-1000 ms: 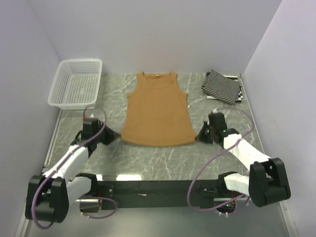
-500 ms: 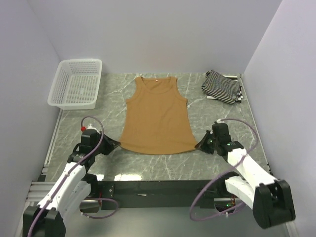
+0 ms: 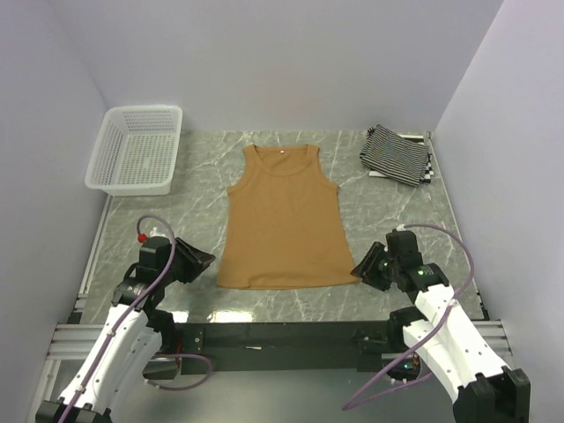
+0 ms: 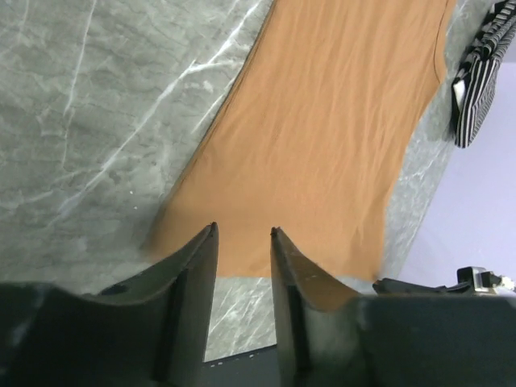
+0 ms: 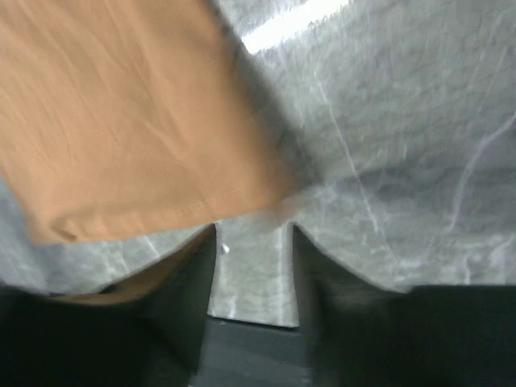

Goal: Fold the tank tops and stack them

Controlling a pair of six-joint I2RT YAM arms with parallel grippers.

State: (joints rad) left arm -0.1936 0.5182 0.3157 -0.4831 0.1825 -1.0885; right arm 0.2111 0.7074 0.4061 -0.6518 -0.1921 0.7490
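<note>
Both arms have drawn back toward the near edge since a second ago, and the tan tank top (image 3: 282,220) has slid that way with them; its hem now lies closer to my bases and looks straighter than before.

That top lies flat and spread on the marble table (image 3: 388,211), neckline away from me, hem toward me. My left gripper (image 4: 243,234) sits just beside the top's near-left corner, fingers spread with nothing between them; through the gap I see the hem and bare marble. From above, the same gripper (image 3: 207,258) is just off the top's left edge, and I cannot tell whether a fingertip touches the cloth.

My right gripper (image 5: 254,230) is just off the top's near-right corner, fingers likewise parted and empty, only marble showing between them. The overhead view puts it (image 3: 359,264) close beside the hem's right end.

Beyond the top's right shoulder, well apart from it, the striped tank tops (image 3: 397,154) lie folded in a pile. Beyond its left shoulder stands the white mesh basket (image 3: 106,172).
</note>
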